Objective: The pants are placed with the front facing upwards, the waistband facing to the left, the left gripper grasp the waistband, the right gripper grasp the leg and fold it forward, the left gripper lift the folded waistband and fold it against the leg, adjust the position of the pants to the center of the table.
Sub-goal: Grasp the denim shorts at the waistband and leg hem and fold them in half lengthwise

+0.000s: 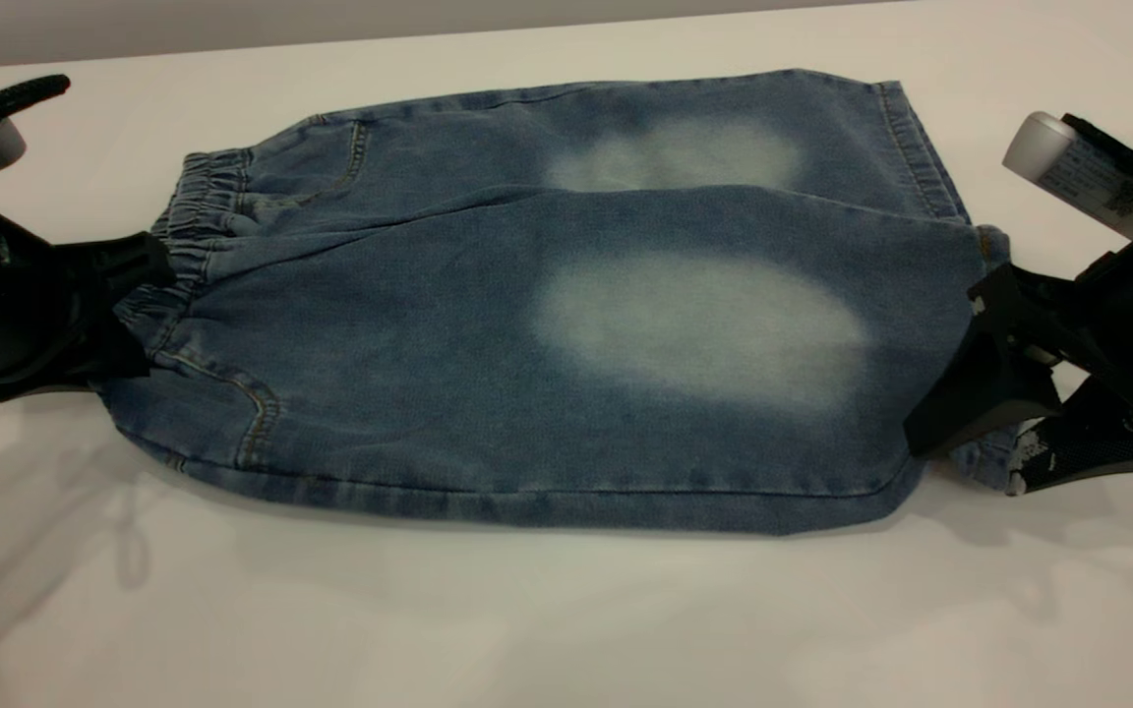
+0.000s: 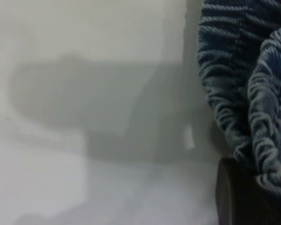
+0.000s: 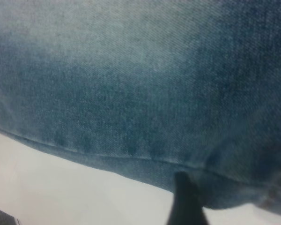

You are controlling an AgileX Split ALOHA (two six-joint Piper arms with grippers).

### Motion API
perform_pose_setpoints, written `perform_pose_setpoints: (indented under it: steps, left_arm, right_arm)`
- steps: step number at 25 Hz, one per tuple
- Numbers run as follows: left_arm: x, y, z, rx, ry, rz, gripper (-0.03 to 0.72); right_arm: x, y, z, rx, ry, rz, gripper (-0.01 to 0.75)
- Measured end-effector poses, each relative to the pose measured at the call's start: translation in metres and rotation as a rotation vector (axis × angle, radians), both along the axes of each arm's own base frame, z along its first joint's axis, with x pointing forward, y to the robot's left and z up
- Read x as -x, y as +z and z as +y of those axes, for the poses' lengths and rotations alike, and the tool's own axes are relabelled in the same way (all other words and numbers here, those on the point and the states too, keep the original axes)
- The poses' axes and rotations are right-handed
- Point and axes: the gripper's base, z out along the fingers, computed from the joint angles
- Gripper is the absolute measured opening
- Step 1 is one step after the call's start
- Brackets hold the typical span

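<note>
Left gripper (image 1: 139, 270) at frame left, clamped on the waistband (image 1: 201, 211); ruched elastic bunched against a dark finger in the left wrist view, so held, not merely touching. Right gripper (image 1: 980, 364) at frame right, closing on the leg hem of the pants (image 1: 527, 374), one black fingertip (image 3: 185, 201) pressing at the hem edge in its wrist view. Pants spread lengthwise across the middle of the table (image 1: 566, 610), waistband toward frame left, near leg lapped over the far one. Waistband end pinned, hem end about to be, probably to keep the cloth taut and square through the lengthwise fold. Waistband-to-leg fold and centring judged not yet done.
</note>
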Motion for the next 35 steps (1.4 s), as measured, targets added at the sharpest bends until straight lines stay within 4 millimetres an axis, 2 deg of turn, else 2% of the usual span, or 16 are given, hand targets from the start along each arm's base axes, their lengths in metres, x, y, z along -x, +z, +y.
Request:
perform_pose_setpoints:
  steps: [6,13,20,28,32,35]
  left_arm:
    - [0.000,0.000,0.000,0.000,0.000,0.000,0.123]
    - [0.000,0.000,0.000,0.000,0.000,0.000,0.123]
    - [0.000,0.000,0.000,-0.008,-0.025,-0.001,0.123]
    - [0.000,0.001,-0.001,-0.006,-0.025,-0.008,0.123]
    - [-0.003,0.013,-0.001,-0.001,-0.025,-0.056,0.123]
    - [-0.005,0.029,-0.001,0.002,-0.030,-0.107,0.123]
  right_arm:
    - [0.000,0.000,-0.001,0.009,0.009,-0.009,0.179]
    - [-0.001,-0.001,-0.002,0.026,0.009,-0.016,0.016]
    - [-0.004,0.007,-0.003,0.039,0.004,-0.054,0.006]
    - [-0.009,0.034,-0.002,0.022,0.007,-0.156,0.008]
    - [-0.018,0.053,0.001,-0.007,0.022,-0.227,0.008]
    - [-0.023,0.059,0.003,-0.032,0.033,-0.249,0.008]
